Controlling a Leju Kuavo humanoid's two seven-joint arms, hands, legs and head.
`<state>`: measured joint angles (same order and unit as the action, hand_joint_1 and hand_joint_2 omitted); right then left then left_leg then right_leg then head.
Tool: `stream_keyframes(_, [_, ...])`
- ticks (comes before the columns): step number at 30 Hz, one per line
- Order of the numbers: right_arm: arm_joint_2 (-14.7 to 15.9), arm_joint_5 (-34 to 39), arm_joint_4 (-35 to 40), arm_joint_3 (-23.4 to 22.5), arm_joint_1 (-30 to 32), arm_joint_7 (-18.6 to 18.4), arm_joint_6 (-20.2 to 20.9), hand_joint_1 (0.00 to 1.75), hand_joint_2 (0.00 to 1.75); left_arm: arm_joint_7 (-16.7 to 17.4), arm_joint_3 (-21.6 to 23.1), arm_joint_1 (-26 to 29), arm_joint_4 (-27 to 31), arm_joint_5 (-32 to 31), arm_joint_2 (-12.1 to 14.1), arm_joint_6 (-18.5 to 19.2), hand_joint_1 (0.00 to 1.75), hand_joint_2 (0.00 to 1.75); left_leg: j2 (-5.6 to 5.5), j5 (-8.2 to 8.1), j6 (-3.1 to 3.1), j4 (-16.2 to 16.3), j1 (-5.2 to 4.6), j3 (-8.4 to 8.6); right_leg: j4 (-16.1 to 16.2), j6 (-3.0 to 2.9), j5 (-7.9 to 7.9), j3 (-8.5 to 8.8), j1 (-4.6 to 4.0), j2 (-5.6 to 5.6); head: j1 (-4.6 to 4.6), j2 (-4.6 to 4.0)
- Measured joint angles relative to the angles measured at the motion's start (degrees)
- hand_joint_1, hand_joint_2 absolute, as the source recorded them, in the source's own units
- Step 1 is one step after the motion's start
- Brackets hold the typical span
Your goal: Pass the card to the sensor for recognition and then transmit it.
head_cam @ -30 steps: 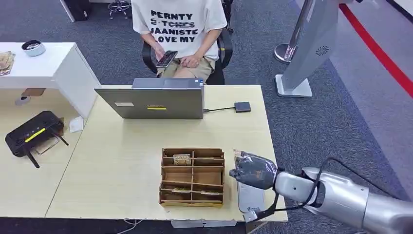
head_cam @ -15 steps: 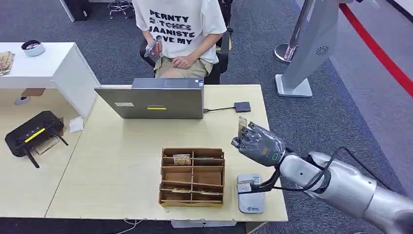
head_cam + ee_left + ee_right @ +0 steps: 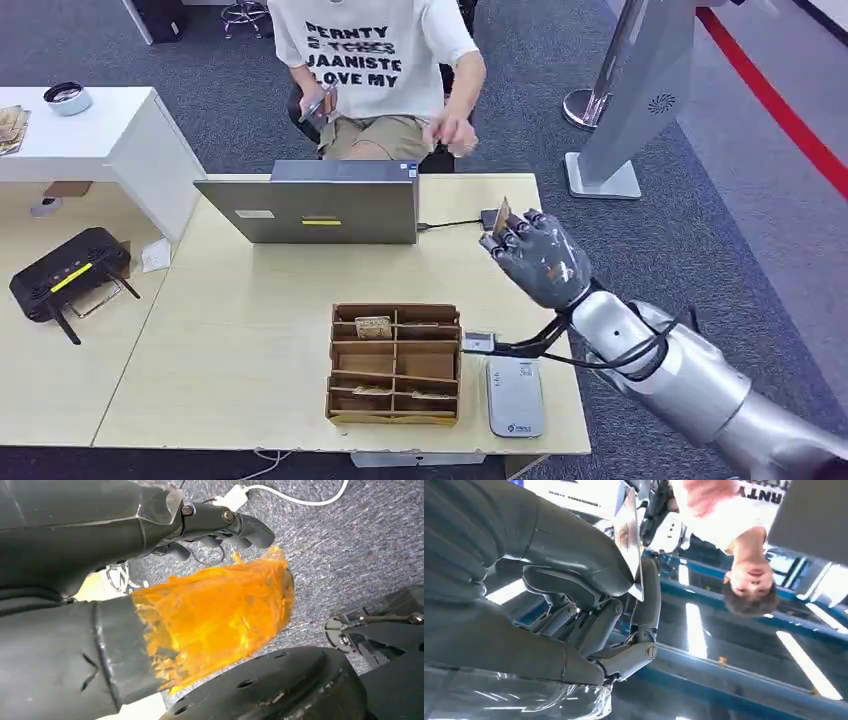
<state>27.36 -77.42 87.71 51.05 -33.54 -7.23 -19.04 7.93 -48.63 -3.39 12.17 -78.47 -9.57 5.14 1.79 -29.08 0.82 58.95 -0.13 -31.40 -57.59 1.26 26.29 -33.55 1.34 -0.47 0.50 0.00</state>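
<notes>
Right hand [image 3: 538,258] is raised over the far right corner of the pale wooden table [image 3: 250,330], fingers curled, pinching the thin, glossy rectangular card [image 3: 502,217] between thumb and fingertips, edge-up at the tip of my hand. It looks light, stiff and slick, so I judge it best held by its lower edge with flat pressure, not squeezed until it bows. Behind my hand, nearer my body, the flat grey card sensor [image 3: 515,397] lies beside the brown cardboard divider tray [image 3: 396,363]. Beyond my fingertips sits a person [image 3: 375,60] in a white printed shirt, one hand lifted. My left hand [image 3: 220,522] hangs over carpet, holding nothing I can see.
</notes>
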Motion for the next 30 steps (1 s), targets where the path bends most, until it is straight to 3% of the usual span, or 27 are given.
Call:
stream_keyframes(10, [-10.5, 6.4, -1.9, -6.7, 0.3, 0.9, -0.1, 1.75, 1.75, -0.5, 0.6, -0.1, 0.0, -1.8, 0.0, 0.1, 0.00, 0.00, 0.00, 0.00, 0.00, 0.0, 0.01, -0.03, 0.0, 0.00, 0.00, -0.02, 0.00, 0.00, 0.02, 0.00])
stream_keyframes(16, [-15.0, 7.8, -3.3, -9.5, 0.0, 0.9, 0.7, 1.75, 1.75, -0.7, 1.6, -0.1, 0.0, -2.3, 0.0, 0.2, 0.00, 0.00, -0.01, 0.00, 0.00, 0.0, 0.01, -0.06, 0.0, 0.00, 0.00, -0.03, 0.00, -0.01, 0.00, 0.00])
stream_keyframes(17, [-15.6, 8.0, -3.6, -9.9, -0.2, 0.9, 1.0, 0.00, 1.75, -0.8, 1.6, -0.1, 0.0, -2.4, 0.0, 0.2, 0.00, 0.00, -0.01, 0.00, 0.00, 0.0, 0.01, -0.07, 0.0, 0.00, 0.00, -0.04, 0.00, -0.01, 0.00, 0.00])
stream_keyframes(19, [-16.4, 8.3, -4.2, -10.3, -0.6, 0.9, 1.8, 0.00, 1.75, -0.8, 1.9, -0.1, 0.0, -2.4, 0.0, 0.2, 0.00, 0.00, 0.00, 0.00, 0.00, 0.0, 0.01, -0.06, 0.0, 0.00, 0.00, -0.05, 0.00, 0.01, 0.00, 0.00])
stream_keyframes(20, [-16.8, 8.4, -4.4, -10.4, -0.7, 1.0, 2.0, 0.00, 0.00, -0.9, 1.9, -0.1, 0.0, -2.4, 0.0, 0.2, 0.00, 0.00, 0.00, 0.00, 0.00, 0.0, 0.01, -0.06, 0.0, 0.00, 0.00, -0.06, 0.00, 0.01, 0.00, 0.00])
stream_keyframes(30, [-19.4, 10.1, -5.4, -10.6, -0.6, 1.8, 3.3, 0.00, 0.00, -1.4, 2.0, -0.1, 0.0, -2.4, 0.0, 0.4, 0.00, 0.00, 0.00, 0.00, 0.00, 0.0, 0.01, -0.07, 0.0, 0.00, 0.01, -0.08, 0.00, 0.00, 0.00, 0.00])
